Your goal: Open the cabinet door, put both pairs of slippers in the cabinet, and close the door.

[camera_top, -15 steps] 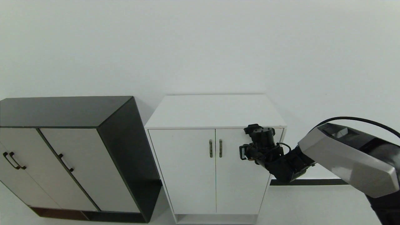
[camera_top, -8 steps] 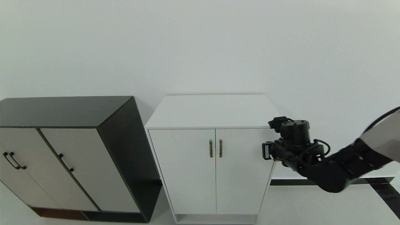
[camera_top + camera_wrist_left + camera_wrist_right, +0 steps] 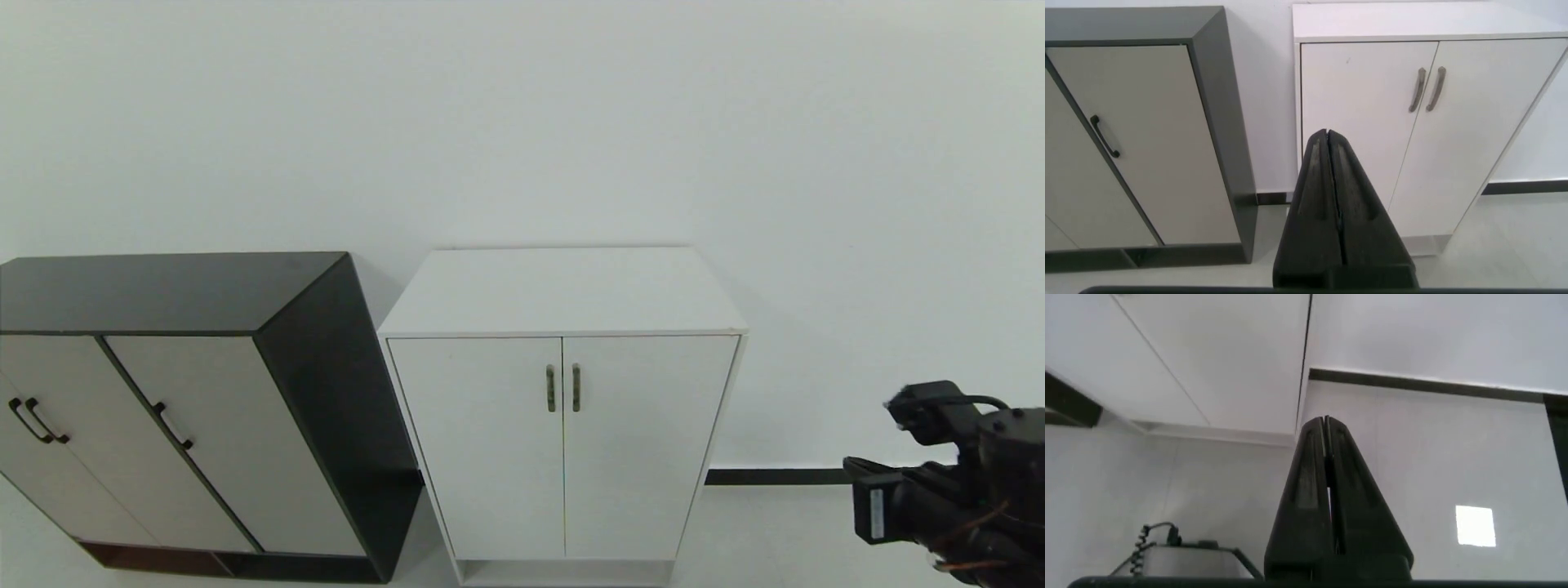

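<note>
Standing beside a black-framed cabinet (image 3: 326, 408), the white two-door cabinet (image 3: 563, 457) has both doors shut, while the left gripper (image 3: 1328, 135) and right gripper (image 3: 1327, 423), closed and empty, hang back, leaving its handles (image 3: 575, 388) unobstructed.

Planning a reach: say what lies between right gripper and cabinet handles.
Head view: nothing loose; just wall, baseboard and the shut door between gripper and handles.
</note>
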You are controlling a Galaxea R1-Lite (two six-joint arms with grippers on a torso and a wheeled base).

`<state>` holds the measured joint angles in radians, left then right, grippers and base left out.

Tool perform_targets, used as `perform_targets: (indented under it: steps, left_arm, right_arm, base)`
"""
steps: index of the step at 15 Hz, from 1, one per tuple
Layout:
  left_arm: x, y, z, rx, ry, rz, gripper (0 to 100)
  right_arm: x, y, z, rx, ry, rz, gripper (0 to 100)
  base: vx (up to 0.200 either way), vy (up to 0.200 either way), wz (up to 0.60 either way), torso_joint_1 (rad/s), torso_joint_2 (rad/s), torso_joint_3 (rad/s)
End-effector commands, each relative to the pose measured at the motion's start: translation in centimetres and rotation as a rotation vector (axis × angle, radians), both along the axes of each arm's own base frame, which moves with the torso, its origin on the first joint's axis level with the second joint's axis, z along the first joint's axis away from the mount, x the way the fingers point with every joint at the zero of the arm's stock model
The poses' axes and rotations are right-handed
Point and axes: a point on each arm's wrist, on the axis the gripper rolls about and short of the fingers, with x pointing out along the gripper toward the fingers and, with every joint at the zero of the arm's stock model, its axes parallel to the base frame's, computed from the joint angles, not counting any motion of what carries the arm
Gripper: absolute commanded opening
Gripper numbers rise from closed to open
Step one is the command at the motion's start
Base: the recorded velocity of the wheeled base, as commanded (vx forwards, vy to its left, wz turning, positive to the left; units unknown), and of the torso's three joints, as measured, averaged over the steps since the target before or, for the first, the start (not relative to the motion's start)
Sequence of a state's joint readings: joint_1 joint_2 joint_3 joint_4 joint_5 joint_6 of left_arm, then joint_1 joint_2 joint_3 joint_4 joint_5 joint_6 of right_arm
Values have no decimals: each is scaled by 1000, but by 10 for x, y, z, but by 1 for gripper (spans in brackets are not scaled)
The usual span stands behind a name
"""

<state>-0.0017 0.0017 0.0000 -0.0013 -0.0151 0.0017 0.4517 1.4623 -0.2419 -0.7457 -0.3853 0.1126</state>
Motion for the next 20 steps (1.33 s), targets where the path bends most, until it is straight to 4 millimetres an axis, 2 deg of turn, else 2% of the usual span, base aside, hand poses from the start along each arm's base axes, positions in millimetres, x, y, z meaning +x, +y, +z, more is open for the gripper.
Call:
perform_targets:
  steps: [1,4,6,8,12,15,20]
  left_arm:
    - [0,0,0,0,0,0,0]
    - [0,0,0,0,0,0,0]
    - [0,0,0,0,0,1,0]
    - [0,0,0,0,0,0,0]
    - [0,0,0,0,0,0,0]
    - [0,0,0,0,0,0,0]
    - [0,0,0,1,0,-2,0]
  right_arm:
    - [-43,-21,-2,22,-36,8,0]
    - [-65,-29,-17,36,21,87,0]
    - [-74,-32,-18,57,63,149,0]
    - [-98,-40,-25,11,161,302,0]
    - [-128,-53,-35,-10,238,383,0]
    - [-140,-58,-38,0,237,403,0]
    - [-144,-60,-37,16,193,410,0]
  base:
    - [0,0,0,0,0,0]
    - [0,0,0,0,0,0]
    - [0,0,0,0,0,0]
    - [0,0,0,0,0,0]
    - [0,0,0,0,0,0]
    - [0,0,0,0,0,0]
    - [0,0,0,0,0,0]
